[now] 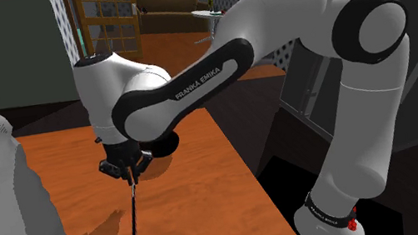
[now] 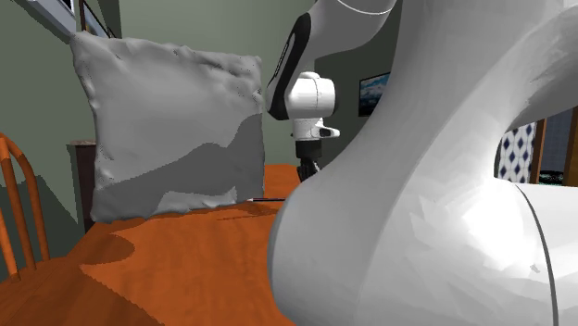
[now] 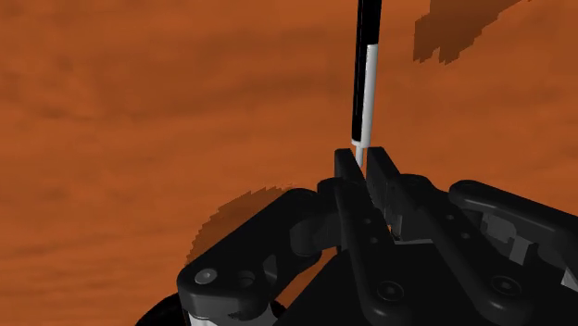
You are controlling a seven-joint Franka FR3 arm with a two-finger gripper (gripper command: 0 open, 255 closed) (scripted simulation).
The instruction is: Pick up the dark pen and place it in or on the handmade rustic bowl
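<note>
The black fingers (image 3: 345, 176) of the gripper (image 3: 363, 157) sit nearest. They pinch one end of the dark pen (image 3: 368, 65) with only a narrow gap between them. The pen has a pale band and runs out flat from the fingers over the table (image 3: 139, 111). I cannot tell whether it touches the wood. The white arm (image 1: 194, 81) bends down, wrist upright, and sets gripper and pen near the grey cushion (image 2: 167, 130). That cushion stands on edge on the orange wooden table. An orange chair back (image 2: 18, 218) rises beside the cushion, and a dull green wall stands behind it.
</note>
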